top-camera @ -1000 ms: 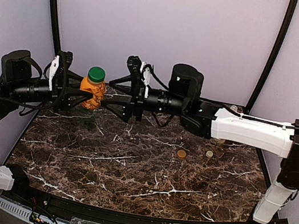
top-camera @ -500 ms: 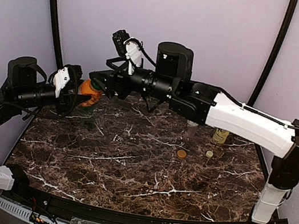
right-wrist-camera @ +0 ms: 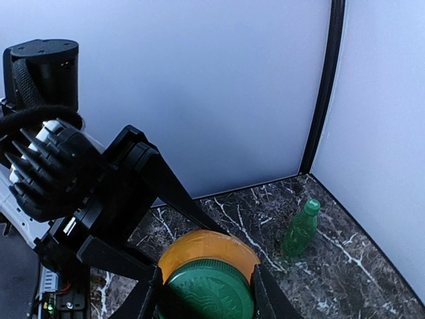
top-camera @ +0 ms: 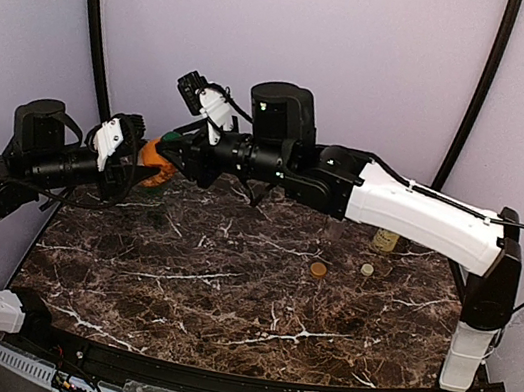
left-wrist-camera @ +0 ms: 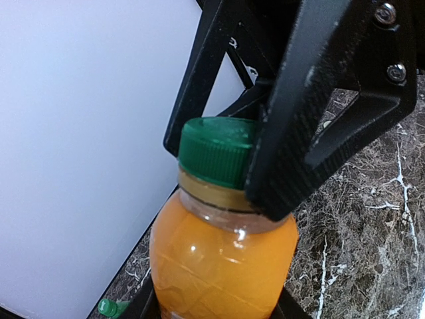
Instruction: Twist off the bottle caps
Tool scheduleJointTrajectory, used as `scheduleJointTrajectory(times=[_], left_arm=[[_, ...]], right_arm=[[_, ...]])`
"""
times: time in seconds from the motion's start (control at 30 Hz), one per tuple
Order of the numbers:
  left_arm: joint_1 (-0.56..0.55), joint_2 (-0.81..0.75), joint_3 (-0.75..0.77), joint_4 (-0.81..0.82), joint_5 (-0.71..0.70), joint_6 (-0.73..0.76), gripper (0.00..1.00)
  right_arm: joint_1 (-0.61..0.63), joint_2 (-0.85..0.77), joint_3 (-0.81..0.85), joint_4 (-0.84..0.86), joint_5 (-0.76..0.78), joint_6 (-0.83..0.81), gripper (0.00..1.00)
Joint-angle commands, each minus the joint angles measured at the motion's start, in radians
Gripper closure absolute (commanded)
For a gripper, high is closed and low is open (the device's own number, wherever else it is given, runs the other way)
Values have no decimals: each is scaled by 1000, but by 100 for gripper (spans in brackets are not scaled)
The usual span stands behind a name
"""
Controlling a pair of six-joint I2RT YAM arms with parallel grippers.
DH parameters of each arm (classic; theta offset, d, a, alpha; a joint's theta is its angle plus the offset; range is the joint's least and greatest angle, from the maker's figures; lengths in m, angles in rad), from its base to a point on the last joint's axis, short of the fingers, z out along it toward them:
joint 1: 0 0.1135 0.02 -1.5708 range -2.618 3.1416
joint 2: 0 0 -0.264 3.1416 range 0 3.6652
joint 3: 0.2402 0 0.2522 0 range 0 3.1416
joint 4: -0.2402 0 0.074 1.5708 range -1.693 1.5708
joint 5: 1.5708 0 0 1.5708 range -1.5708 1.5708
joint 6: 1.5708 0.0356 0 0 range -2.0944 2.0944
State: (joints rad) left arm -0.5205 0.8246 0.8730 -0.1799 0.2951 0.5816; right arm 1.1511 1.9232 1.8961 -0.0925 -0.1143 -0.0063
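My left gripper (top-camera: pixel 140 166) is shut on the body of the orange juice bottle (top-camera: pixel 155 159) and holds it tilted above the table's back left. In the left wrist view the bottle (left-wrist-camera: pixel 219 259) fills the middle, and its green cap (left-wrist-camera: pixel 216 151) sits between the black fingers (left-wrist-camera: pixel 312 119) of the other arm. My right gripper (top-camera: pixel 171 142) reaches in from the right and is shut on that green cap (right-wrist-camera: pixel 209 292), one finger on each side. A golden-brown cap (top-camera: pixel 317 268) and a cream-white cap (top-camera: pixel 367 269) lie loose on the table.
A slim green bottle (right-wrist-camera: pixel 300 229) with its green cap on stands near the back corner by the black frame post (right-wrist-camera: pixel 322 86). Another small bottle (top-camera: pixel 386 240) stands at the back right, under the right arm. The marble table (top-camera: pixel 223 301) ends at purple walls.
The right arm swung left and up over the bottle, and its jaws closed on the green cap. The left gripper turned and tilted the bottle toward it.
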Motion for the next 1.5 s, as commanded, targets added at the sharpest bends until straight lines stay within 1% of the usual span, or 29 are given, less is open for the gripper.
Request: scheduleJointTrajectory(times=[0.0,0.07,0.1,0.13,0.17,0.2,0.23,0.27,0.33,0.4,0.47,0.57,0.63,0.67,0.77,0.83,0.9,0.97,1.07,1.13,1.17,1.23,1.27,1.33,1.37,1.43,1.47], left_arm=[[-6,-10,-12,3,8,6,82],[-5,-12,-12,6,10,-1,82],[-5,-14,-12,8,13,-3,82],[-6,-16,-13,7,18,-5,77],[-6,-18,-16,5,35,-6,70],[-6,-21,-17,2,48,-7,53],[-6,-23,-24,-7,83,-8,42],[-6,-28,-28,-13,102,-11,27],[-6,-30,-49,-19,150,-18,19],[-6,-25,-68,-12,139,-37,19],[-6,-21,-79,4,121,-53,23],[-6,-16,-73,24,102,-76,30],[-6,-12,-70,20,100,-76,31],[-6,-10,-71,16,103,-74,31],[-6,-6,-78,-14,97,-64,23],[-6,-5,-84,-25,86,-64,19],[-6,-5,-85,-27,74,-68,19],[-6,-2,-82,-25,69,-71,21],[-6,-1,-71,-13,79,-81,33],[-6,0,-63,-4,95,-93,35],[-6,1,-58,-3,104,-96,35],[-6,1,-52,1,114,-96,31],[-6,1,-49,4,116,-94,28],[-6,-1,-41,8,126,-96,25],[-6,-1,-34,10,132,-99,25],[-6,1,-24,16,140,-114,28],[-6,1,-21,20,143,-124,32]], right_arm=[[2,23,34,0,-17,6,77],[0,23,31,-6,-14,5,82],[-1,21,28,-10,-15,5,88],[-5,19,26,-14,-13,5,95],[-7,13,22,-16,-12,6,100],[-12,4,15,-15,-15,6,100],[-18,-3,11,-12,-24,18,100],[-23,-11,5,-7,-37,38,100],[-29,-24,-12,20,-75,54,100],[-30,-33,-26,44,-123,58,100],[-30,-37,-35,56,-151,62,100],[-30,-48,-49,62,-150,63,100],[-32,-60,-63,72,-149,65,100],[-33,-65,-69,79,-153,69,100],[-39,-83,-94,111,-165,87,100],[-44,-95,-107,135,-172,95,100],[-48,-103,-115,141,-173,100,100],[-51,-105,-121,143,-174,99,100],[-53,-105,-121,143,-177,100,100],[-53,-104,-119,143,-180,100,100],[-53,-101,-120,143,-179,99,100],[-53,-97,-119,141,-175,97,100],[-54,-94,-120,140,-173,97,100],[-54,-90,-118,139,-174,96,100],[-54,-88,-118,138,-177,96,100],[-54,-85,-117,136,-178,95,100],[-55,-84,-118,134,-177,93,100]])
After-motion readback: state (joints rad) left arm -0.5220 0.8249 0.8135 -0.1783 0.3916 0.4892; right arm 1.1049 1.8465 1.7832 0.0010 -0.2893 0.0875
